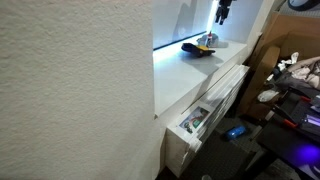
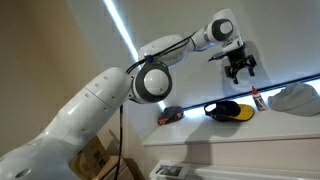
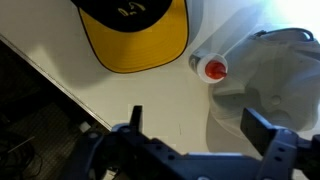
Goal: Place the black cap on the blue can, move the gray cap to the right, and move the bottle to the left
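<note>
Black cap [image 3: 135, 35], with its yellow brim showing, lies on the white counter [image 3: 150, 95] below and just ahead of the gripper [image 3: 197, 130]. The gripper's fingers stand wide apart and hold nothing, and both exterior views show it hanging well above the surface. Just beyond the cap stands the bottle [image 3: 212, 68], its red top up. The gray cap [image 3: 272, 85] touches the bottle or sits just beside it, partly under one finger. Farthest off, a small dark object [image 2: 170, 115] sits on the counter; whether it is the blue can is too small to tell. By my reading nothing is done yet: all three moves remain.
</note>
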You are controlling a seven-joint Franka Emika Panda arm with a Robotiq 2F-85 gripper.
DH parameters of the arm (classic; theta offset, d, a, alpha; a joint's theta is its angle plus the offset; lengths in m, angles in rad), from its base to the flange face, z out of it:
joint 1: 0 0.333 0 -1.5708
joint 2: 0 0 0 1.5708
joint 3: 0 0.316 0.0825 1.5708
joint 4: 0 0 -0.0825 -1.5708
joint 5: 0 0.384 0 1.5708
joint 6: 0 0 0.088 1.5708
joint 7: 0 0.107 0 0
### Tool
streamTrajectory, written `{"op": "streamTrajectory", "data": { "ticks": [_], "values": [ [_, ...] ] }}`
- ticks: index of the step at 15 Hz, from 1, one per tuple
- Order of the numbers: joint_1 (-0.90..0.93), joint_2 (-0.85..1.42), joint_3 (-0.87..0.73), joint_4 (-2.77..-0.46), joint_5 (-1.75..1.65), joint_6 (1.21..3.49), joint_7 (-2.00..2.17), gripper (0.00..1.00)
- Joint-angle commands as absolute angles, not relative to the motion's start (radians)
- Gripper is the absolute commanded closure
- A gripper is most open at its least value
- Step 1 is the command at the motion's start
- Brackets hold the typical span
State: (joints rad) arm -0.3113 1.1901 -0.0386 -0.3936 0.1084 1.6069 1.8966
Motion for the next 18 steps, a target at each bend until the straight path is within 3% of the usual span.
{"op": "streamTrajectory", "data": {
  "ticks": [1,3,4,18],
  "values": [
    [-0.298,1.215,-0.059,-0.415,0.087,1.624,1.929,0.00],
    [-0.306,1.250,-0.050,-0.330,0.099,1.574,1.921,0.00],
    [-0.305,1.221,-0.047,-0.402,0.093,1.607,1.921,0.00],
    [-0.302,1.265,-0.048,-0.370,0.096,1.721,1.976,0.00]
  ]
}}
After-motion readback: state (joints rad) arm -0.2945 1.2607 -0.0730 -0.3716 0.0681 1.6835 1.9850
